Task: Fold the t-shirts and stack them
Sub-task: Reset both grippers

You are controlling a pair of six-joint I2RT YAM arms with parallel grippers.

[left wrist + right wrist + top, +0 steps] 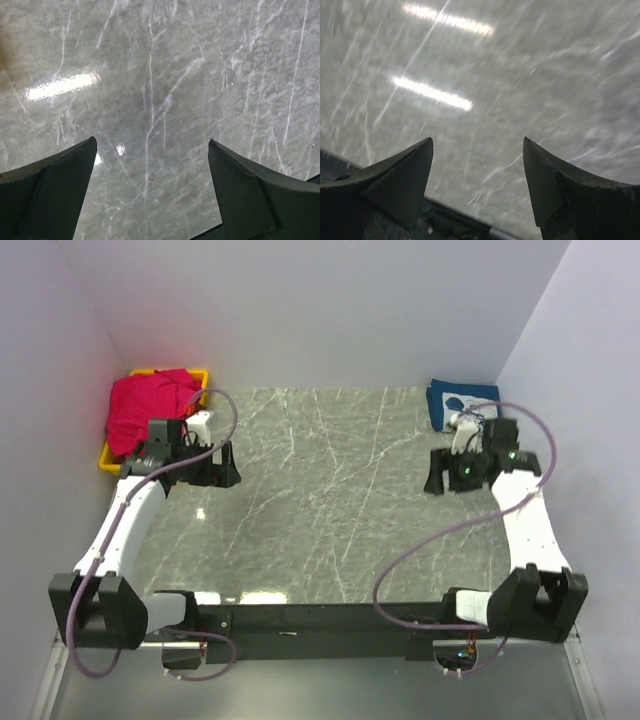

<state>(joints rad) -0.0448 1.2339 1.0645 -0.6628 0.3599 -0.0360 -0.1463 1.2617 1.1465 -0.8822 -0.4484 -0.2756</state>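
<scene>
The red-pink t-shirt (148, 405) lies crumpled in the yellow bin at the far left corner. The navy t-shirt (458, 400), folded, with a white patch, lies at the far right corner of the table. My left gripper (225, 468) hangs just right of the bin, open and empty; its fingers (55, 190) spread over bare marble. My right gripper (440, 472) hovers in front of the navy shirt, open and empty; its fingers (547, 185) stand wide apart over the table.
The yellow bin (110, 456) sits against the left wall. White walls close in the grey marble table (330, 490) on the left, back and right. The arm bases and a black rail (320, 620) line the near edge.
</scene>
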